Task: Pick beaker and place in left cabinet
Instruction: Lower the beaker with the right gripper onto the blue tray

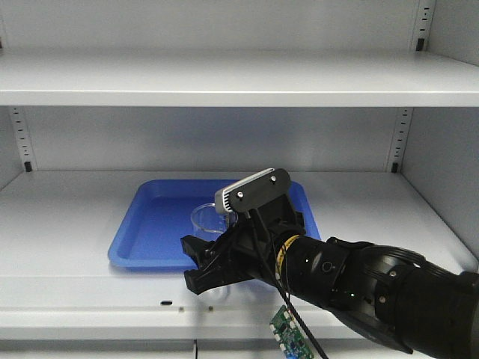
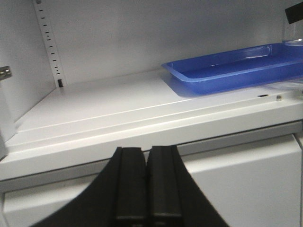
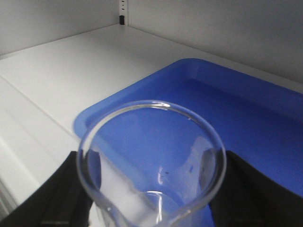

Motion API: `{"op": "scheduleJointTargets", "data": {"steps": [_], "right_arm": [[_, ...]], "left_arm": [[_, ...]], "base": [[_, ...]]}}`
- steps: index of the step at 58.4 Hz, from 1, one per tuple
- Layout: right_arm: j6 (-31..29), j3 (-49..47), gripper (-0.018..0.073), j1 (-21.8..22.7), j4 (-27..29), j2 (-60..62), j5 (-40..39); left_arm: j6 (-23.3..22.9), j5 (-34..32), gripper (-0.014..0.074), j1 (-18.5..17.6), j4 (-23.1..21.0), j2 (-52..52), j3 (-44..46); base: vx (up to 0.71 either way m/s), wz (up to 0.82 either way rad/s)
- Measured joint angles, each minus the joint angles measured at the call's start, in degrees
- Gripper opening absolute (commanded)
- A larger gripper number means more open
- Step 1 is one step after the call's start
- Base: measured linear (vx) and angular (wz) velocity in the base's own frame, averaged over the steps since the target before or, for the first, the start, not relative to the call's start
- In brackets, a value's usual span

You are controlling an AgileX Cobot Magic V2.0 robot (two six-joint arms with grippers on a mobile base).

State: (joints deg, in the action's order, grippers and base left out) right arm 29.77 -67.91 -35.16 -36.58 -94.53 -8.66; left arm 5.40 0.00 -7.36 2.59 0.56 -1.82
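Just one blue tray (image 1: 161, 217) here, sitting on the lower of the two shelves I can see in the left cabinet (image 1: 67, 213), and one beaker (image 3: 151, 161). The right gripper (image 1: 198, 262) has its two fingers clamped on opposite sides of the glass, holding it upright with the mouth up, right at the tray's front edge. Can't tell if it touches the tray. The left gripper (image 2: 146, 189) hangs below and left of the tray, its two fingers pressed together on nothing
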Motion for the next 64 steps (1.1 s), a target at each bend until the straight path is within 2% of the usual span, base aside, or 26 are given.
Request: {"op": "scheduleJointTargets", "data": {"steps": [31, 64], "right_arm": [[0.0, 0.0, -0.0001, 0.0, 0.0, 0.0, 0.0], [0.0, 0.0, -0.0001, 0.0, 0.0, 0.0, -0.32]], "left_arm": [[0.0, 0.0, 0.0001, 0.0, 0.0, 0.0, 0.0], [0.0, 0.0, 0.0001, 0.0, 0.0, 0.0, 0.0]], "base": [[0.14, -0.08], [0.02, -0.02]]}}
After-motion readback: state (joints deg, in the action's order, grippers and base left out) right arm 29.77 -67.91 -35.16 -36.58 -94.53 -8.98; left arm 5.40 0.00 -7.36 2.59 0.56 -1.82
